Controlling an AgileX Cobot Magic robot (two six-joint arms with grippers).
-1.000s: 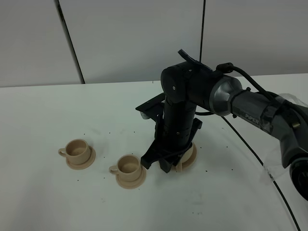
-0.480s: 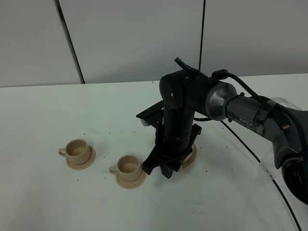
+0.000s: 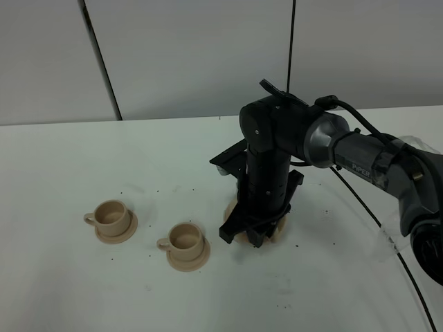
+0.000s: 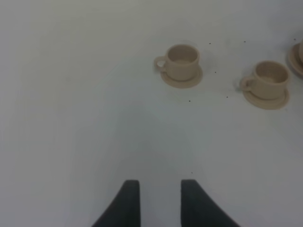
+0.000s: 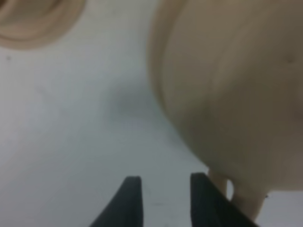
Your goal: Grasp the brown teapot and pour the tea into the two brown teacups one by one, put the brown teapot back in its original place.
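A white surface (image 3: 62,159) ran back to a pale grey panelled wall (image 3: 194,55). On its left half stood the two brown teacups, each upright on its small saucer with its handle turned to the left of the high view. The outer teacup (image 3: 111,215) and the inner teacup (image 3: 185,238), closer to the middle, were near each other but not touching.

The right arm (image 3: 291,138) reached in from the right and pointed steeply down just to the right of the inner teacup. It hid most of the brown teapot (image 5: 227,94), so only tan slivers showed on either side of it. The right wrist view showed the pot's round body close and blurred. Its loop handle (image 5: 246,203) was turned towards the right fingers (image 5: 130,203) and lay just beside one of them. The spout was out of sight, so the spout-to-handle line could not be followed. Those fingers stood apart with only bare surface between them, gripping nothing. The left fingers (image 4: 128,205) were also parted and empty, over bare surface well short of the cups.

Compared with a second earlier, the right arm had shifted to the right in the high view. Its fingers, then just beside the inner teacup's saucer, now stood clear of it. Tan ceramic that had shown only on the arm's right now showed on its left too. Both cups had kept their places.
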